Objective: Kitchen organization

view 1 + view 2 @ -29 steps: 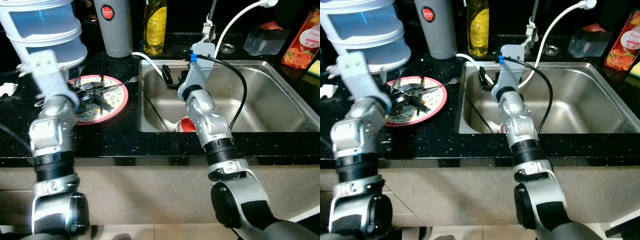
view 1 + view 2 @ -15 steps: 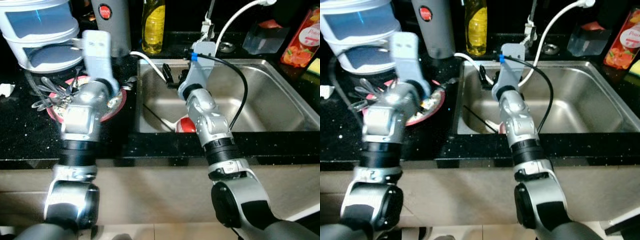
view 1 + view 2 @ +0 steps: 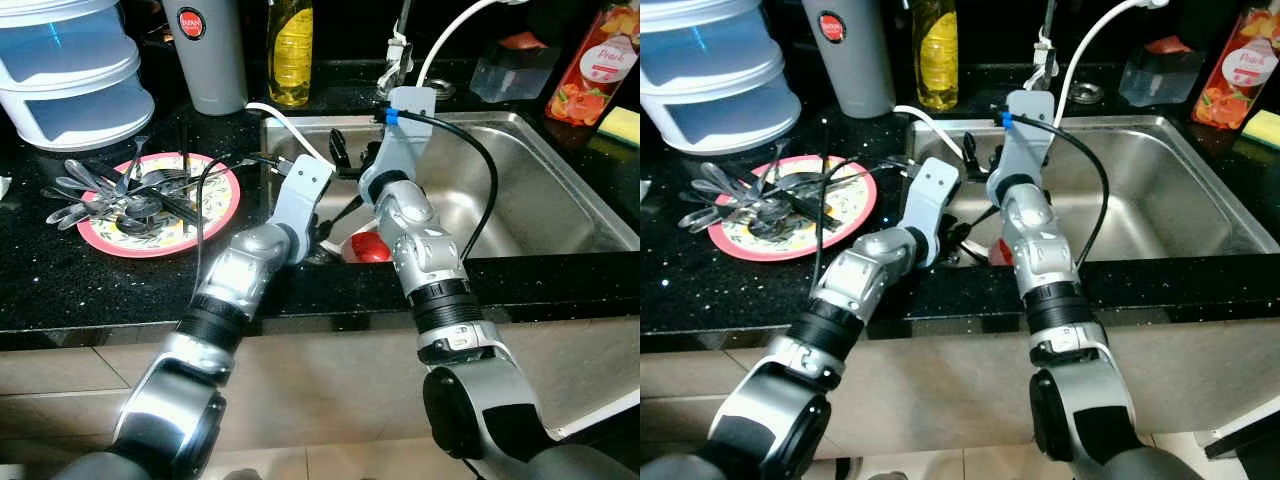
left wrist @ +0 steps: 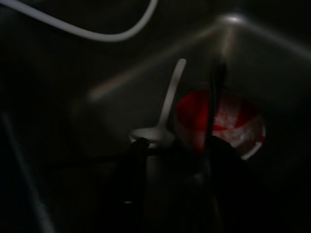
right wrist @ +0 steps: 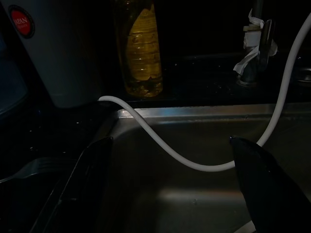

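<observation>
The left gripper (image 4: 170, 165) is down inside the sink (image 3: 560, 190), at its near left corner, with the arm reaching over the front rim from the counter (image 3: 60, 280). Its wrist view is very dark, and I cannot tell how far its fingers are parted or whether they have hold of anything.

Just ahead of it on the sink floor lies a white spoon (image 4: 163, 119). The bowl end sits nearest the fingertips, and the handle runs straight away from them toward the back wall, so its long axis lines up roughly with the reach. Right beside the spoon, touching or nearly so, is a red-and-white bowl (image 4: 221, 124), on the side toward the middle of the sink. A thin dark stick crosses in front of that bowl.

The right gripper (image 5: 170, 194) hangs higher, over the back left part of the sink with its fingers spread wide and nothing between them. It faces the white hose (image 5: 194, 162) and the yellow bottle (image 5: 141, 48) on the back edge.

The left arm looks clearly the nearer one to the spoon and bowl.

Out on the counter's left side, a pink plate (image 3: 215, 215) carries a heap of cutlery (image 3: 120, 195).
</observation>
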Controlling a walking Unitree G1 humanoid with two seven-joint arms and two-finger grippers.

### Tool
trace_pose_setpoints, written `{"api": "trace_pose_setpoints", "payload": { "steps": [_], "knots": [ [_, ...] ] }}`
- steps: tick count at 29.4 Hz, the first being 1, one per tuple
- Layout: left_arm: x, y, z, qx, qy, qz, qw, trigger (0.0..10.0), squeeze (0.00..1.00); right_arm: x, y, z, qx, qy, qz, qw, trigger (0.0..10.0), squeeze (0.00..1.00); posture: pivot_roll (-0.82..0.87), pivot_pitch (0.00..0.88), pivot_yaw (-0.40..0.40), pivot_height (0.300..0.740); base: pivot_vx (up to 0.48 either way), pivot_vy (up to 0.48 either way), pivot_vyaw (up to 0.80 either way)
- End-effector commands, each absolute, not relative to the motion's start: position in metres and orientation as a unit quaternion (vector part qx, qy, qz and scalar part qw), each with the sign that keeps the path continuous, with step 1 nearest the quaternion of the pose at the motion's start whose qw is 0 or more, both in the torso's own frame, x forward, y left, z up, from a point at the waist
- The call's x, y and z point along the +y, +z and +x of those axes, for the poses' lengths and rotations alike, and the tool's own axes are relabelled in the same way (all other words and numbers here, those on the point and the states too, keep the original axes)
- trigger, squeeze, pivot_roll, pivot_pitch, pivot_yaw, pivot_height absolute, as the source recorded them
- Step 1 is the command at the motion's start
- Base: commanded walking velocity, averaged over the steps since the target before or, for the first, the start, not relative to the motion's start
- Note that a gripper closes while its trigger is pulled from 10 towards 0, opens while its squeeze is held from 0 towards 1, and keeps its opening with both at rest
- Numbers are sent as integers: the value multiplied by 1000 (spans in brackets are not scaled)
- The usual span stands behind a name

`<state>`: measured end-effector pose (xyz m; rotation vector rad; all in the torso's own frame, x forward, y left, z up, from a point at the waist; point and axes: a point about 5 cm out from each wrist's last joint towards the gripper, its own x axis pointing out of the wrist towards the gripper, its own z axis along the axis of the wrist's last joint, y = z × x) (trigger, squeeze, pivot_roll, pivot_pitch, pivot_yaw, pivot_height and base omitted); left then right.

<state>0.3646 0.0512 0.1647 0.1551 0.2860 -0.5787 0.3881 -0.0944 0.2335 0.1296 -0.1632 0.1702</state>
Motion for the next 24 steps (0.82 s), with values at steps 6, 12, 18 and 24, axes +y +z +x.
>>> {"api": "trace_pose_setpoints", "payload": {
  "steps": [6, 12, 18, 24],
  "knots": [
    [77, 212, 370, 7, -222, 49, 974, 10000, 0, -95, 234, 389, -81, 86, 67, 991, 10000, 0, 193, 0, 26, 740, 0, 0, 0],
    [136, 237, 380, -12, -56, 61, 997, 10000, 0, -93, 234, 388, -81, 92, 68, 990, 10000, 0, 206, 0, 21, 740, 0, 0, 0],
    [205, 244, 370, 17, 108, 92, 990, 10000, 0, -91, 232, 387, -79, 94, 69, 990, 10000, 0, 212, 0, 23, 740, 0, 0, 0],
    [230, 241, 341, 21, 130, 217, 967, 10000, 1000, -91, 231, 386, -77, 92, 69, 990, 10000, 0, 212, 0, 21, 740, 0, 0, 0]
  ]
}}
